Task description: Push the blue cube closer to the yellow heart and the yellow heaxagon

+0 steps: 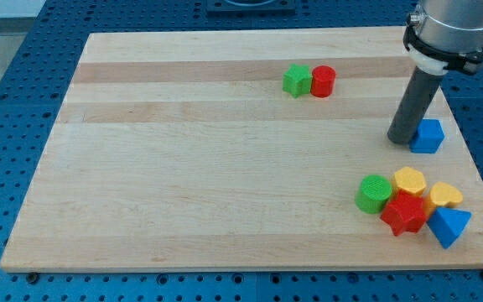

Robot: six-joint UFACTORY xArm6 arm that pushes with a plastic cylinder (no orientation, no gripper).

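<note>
The blue cube [428, 136] sits near the board's right edge, at mid height. My tip [402, 139] stands on the board touching the cube's left side. The yellow hexagon [409, 180] lies below the cube, and the yellow heart [446, 195] lies just right of and below the hexagon. Both yellow blocks are part of a tight cluster at the view's bottom right. A gap of bare board separates the cube from the hexagon.
The cluster also holds a green cylinder [374, 194], a red star [405, 213] and a blue triangular block [449, 226]. A green star-like block [296, 80] and a red cylinder [323, 80] touch near the top middle. The wooden board [183, 168] lies on a blue perforated table.
</note>
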